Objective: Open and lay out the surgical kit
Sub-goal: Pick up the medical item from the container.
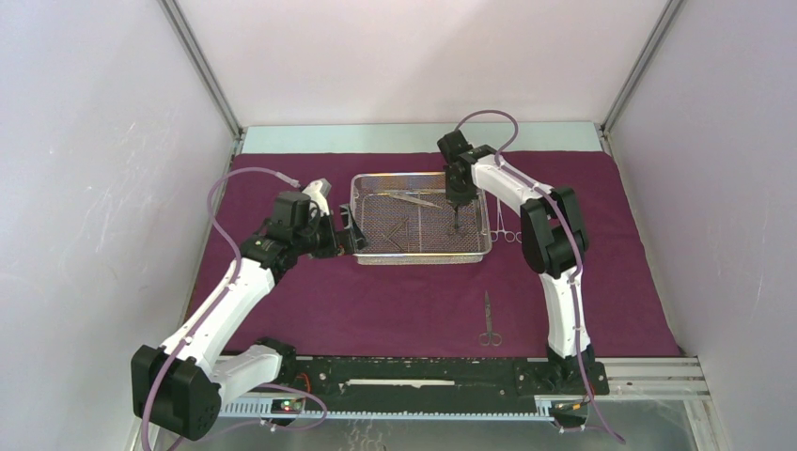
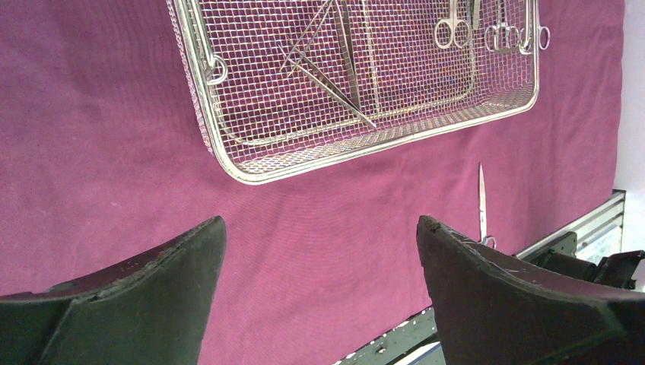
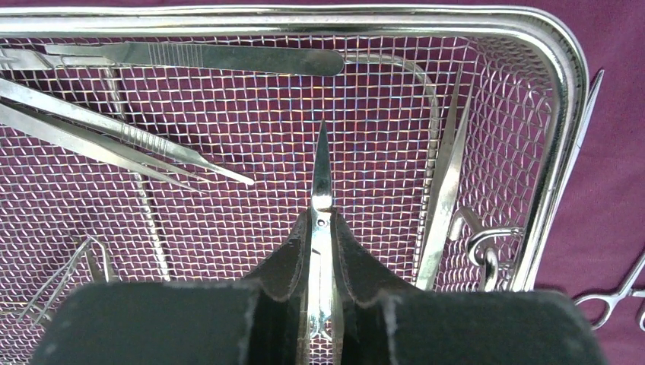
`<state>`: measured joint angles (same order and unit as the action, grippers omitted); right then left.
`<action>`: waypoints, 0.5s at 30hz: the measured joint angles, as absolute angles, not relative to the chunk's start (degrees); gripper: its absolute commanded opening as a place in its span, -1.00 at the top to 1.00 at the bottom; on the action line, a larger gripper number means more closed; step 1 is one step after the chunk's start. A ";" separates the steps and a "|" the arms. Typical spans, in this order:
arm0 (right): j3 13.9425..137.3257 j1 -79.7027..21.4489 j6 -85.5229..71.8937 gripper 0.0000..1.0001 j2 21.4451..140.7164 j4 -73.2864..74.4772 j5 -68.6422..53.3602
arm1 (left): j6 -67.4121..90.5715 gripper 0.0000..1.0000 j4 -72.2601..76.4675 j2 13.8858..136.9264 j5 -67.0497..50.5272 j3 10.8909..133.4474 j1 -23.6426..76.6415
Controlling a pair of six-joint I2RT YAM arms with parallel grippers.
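Observation:
The maroon cloth lies spread flat over the table. The silver wire-mesh tray stands on it at the back middle, also seen in the left wrist view. My right gripper hangs over the tray's right part, shut on a pair of small scissors whose tip points towards the tray's back. Tweezers, a flat handle and other instruments lie in the tray. My left gripper is open and empty at the tray's left end.
One pair of scissors lies on the cloth near the front edge. Ring-handled clamps lie on the cloth just right of the tray. Grey walls stand close on both sides. The metal rail runs along the near edge.

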<state>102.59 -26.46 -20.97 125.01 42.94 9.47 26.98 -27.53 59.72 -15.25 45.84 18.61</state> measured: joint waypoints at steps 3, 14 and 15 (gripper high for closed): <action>102.59 -26.48 -20.97 0.89 125.01 43.11 9.65 | 26.98 -1.00 -27.53 59.72 -15.27 45.84 18.61; 103.28 -27.05 -20.97 0.89 123.79 44.56 10.04 | 26.98 -1.00 -27.55 59.72 -15.27 45.84 18.61; 103.50 -27.16 -20.95 0.89 123.59 44.64 10.07 | 26.98 -1.00 -27.53 59.72 -15.27 45.84 18.61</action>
